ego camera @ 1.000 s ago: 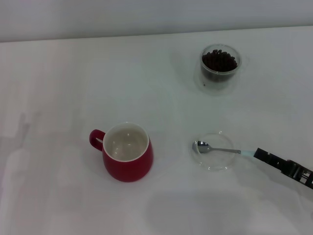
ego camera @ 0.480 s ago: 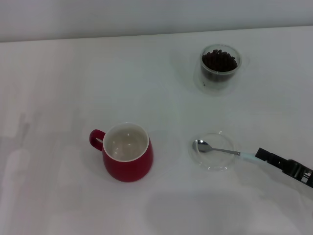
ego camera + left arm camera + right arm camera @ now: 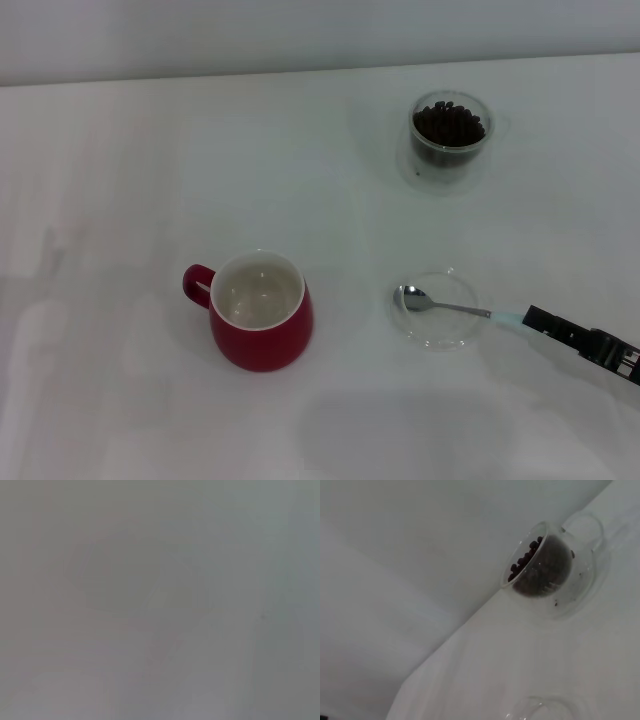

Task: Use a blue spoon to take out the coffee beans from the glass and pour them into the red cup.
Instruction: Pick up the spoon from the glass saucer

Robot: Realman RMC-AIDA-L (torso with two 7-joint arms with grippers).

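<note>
Nothing was scooped yet: beans (image 3: 450, 123) filled the glass (image 3: 450, 135) at one o'clock, the cup (image 3: 262, 311) sat empty, and the right tool (image 3: 532, 318) gripped the spoon (image 3: 445, 304) handle at four o'clock.

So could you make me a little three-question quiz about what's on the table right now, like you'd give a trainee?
1. True or false: the red cup already holds coffee beans.
2. Where does the bowl of the blue spoon rest?
A. in the glass
B. on the clear saucer
C. inside the red cup
3. Fill in: the right gripper is at the spoon's ____ end.

Key
1. False. The cup's white inside is empty; the beans are all in the glass.
2. B.
3. Handle. The left gripper is not in view.
</note>
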